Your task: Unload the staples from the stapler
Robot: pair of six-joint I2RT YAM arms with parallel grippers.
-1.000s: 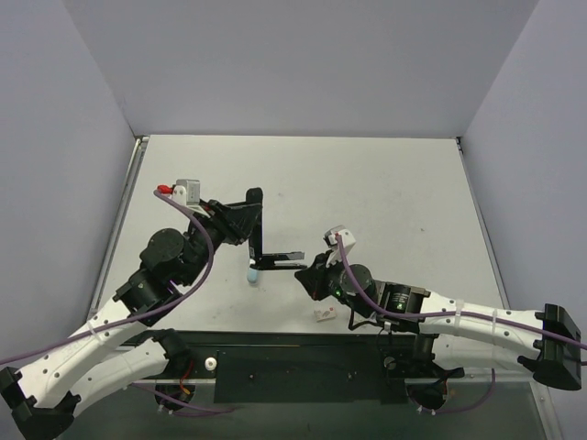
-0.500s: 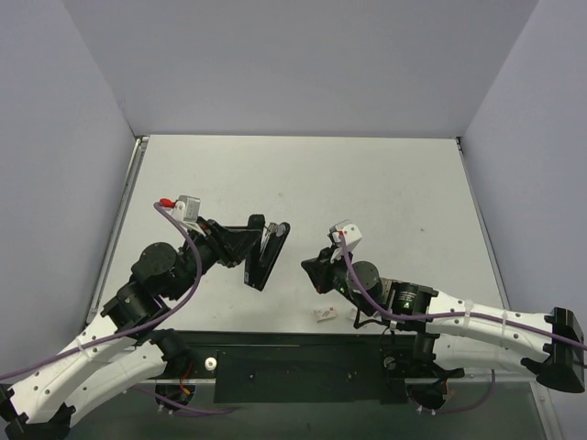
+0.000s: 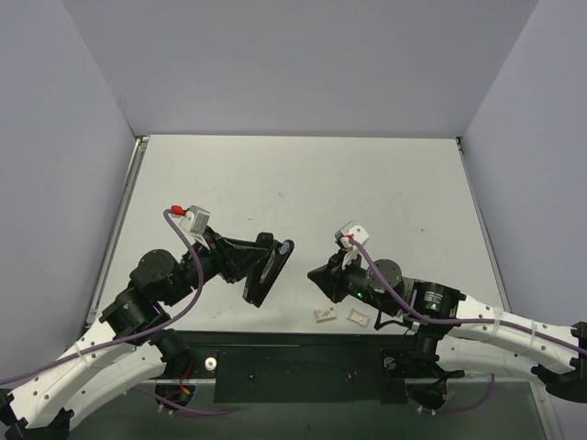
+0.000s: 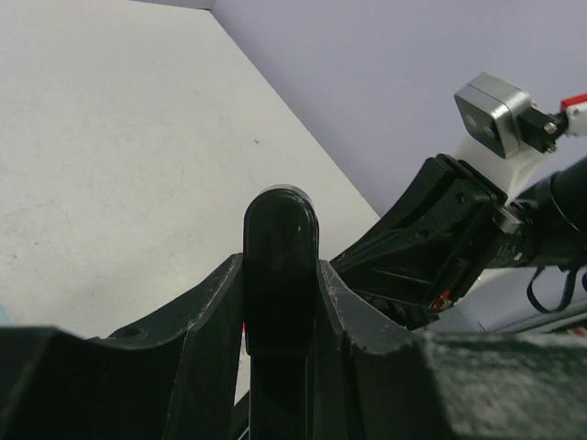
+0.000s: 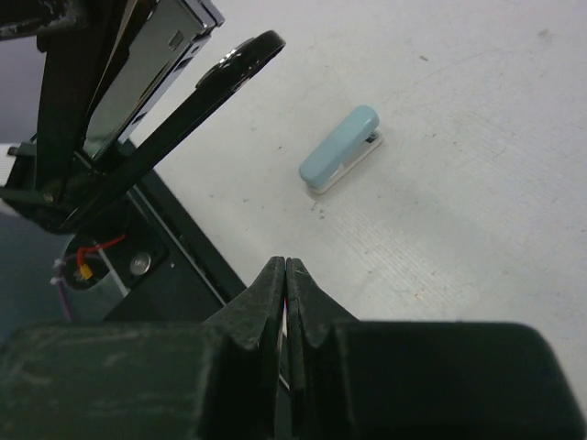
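Observation:
A black stapler is held off the table, tilted, in my left gripper, which is shut on it. In the left wrist view the stapler's rounded end stands up between the two fingers of my left gripper. In the right wrist view the stapler hangs open at the upper left, its silver magazine showing. My right gripper is just right of the stapler, its fingers pressed together. Two small whitish clumps of staples lie near the table's front edge.
A small light-blue stapler-like object lies on the white table beyond my right gripper; the top view hides it. The black front ledge runs along the near edge. Grey walls close in the back and sides.
My left arm has carried the stapler right and nearer, tilting it. My right gripper has risen a little, shifting slightly right. A second clump of staples now lies by the front edge.

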